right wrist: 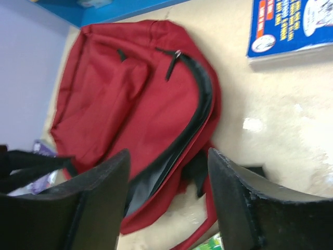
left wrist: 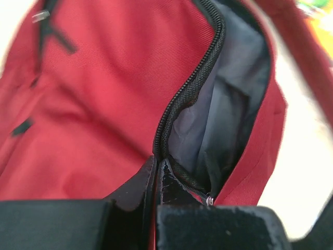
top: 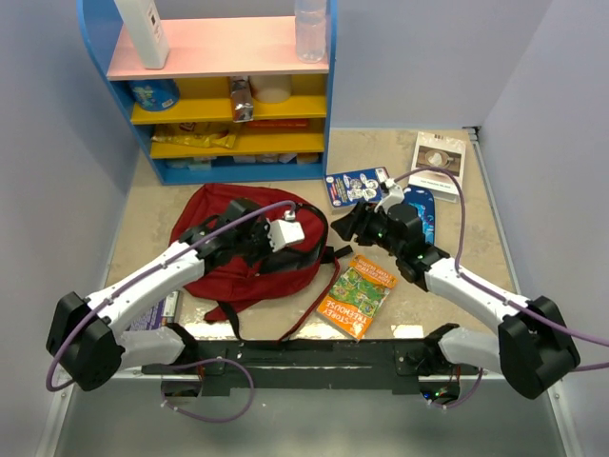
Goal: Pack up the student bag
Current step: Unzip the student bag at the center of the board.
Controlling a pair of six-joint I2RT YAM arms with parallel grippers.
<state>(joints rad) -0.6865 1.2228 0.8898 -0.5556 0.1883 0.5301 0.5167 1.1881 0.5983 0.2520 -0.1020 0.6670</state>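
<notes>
Orange-and-green book [top: 357, 290], lying on the table [top: 381, 143]: the lettering near its lower left corner is reading as "STOREY TREEHOUSE", small and tilted. The rest of the cover print is too small to make out.

Blue book [right wrist: 291, 26]: it is showing white and yellow print and a red-and-white oval badge in the right wrist view, all too blurred to read.

White booklet [top: 440, 152], far right: it is carrying dark lines of print, illegible.

Blue tub [top: 154, 94] and the packets on the yellow shelf [top: 295, 108]: they are showing labels, none readable.
</notes>
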